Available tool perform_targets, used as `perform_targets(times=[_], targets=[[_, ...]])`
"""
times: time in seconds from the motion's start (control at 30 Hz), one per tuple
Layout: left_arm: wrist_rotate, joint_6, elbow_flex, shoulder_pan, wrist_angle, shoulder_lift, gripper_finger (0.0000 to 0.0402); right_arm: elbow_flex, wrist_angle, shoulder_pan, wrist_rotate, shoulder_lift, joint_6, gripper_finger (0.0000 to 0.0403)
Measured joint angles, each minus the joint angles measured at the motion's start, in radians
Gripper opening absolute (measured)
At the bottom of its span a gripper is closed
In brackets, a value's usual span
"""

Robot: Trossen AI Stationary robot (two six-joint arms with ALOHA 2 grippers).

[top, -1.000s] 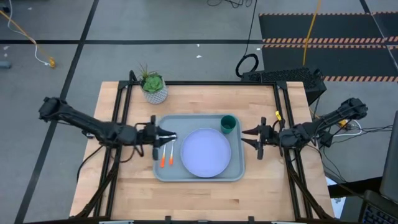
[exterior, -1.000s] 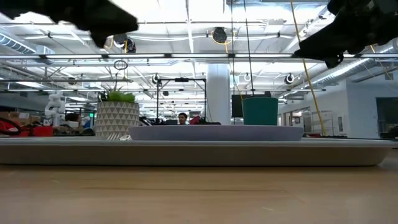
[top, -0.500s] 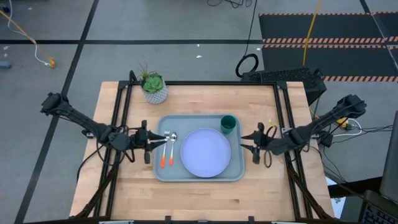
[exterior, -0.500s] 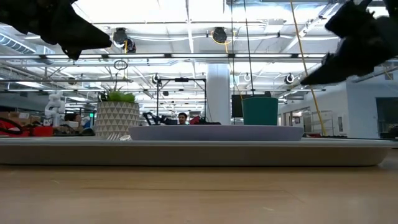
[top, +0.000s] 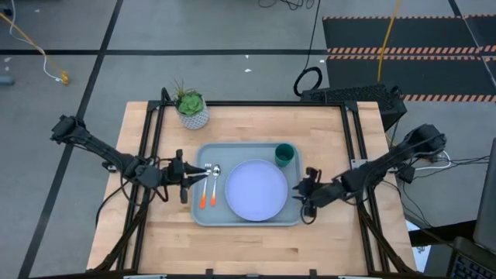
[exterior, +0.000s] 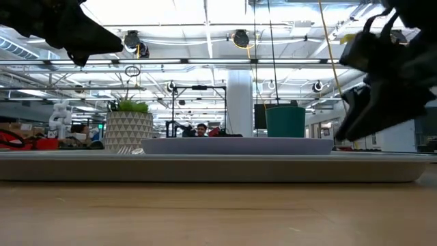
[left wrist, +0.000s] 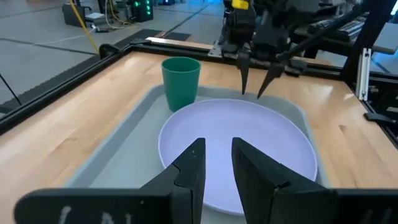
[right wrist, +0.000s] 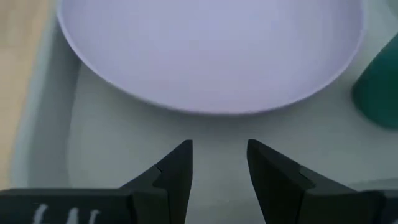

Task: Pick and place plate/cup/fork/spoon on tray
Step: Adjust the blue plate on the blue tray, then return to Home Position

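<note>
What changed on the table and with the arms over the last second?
The left pincer pulled back slightly toward the tray's left edge, uncovering the fork and spoon. The right pincer came forward and down to the tray's right rim, open and empty. The plate, cup, fork and spoon kept their places.

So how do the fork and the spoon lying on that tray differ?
The fork ends in silver tines, while the spoon ends in a rounded silver bowl. The fork lies nearer the tray's left rim; the spoon lies nearer the plate. Both have orange handles and lie side by side.
</note>
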Motion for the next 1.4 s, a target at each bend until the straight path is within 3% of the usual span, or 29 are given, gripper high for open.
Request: perform_targets(times=[0.33,0.97,1.17,1.4], targets=[[0.0,-0.027,0.0,-0.023,0.001,0.0,0.0081,0.004,0.179,0.0,-0.03,0.146,0.0,0.0144],[0.0,-0.036,0.0,-0.026,0.001,0.001,0.0081,0.004,0.259,-0.042,-0.025,0.19,-0.05,0.0144],[0.0,-0.043,0.0,-0.032,0.0,0.001,0.0081,0.004,0.182,-0.041,-0.027,0.146,-0.03,0.0144],[-0.002,-0.026,0.0,-0.039,0.001,0.001,0.0081,0.004,0.182,-0.038,-0.074,-0.036,-0.053,0.0144]])
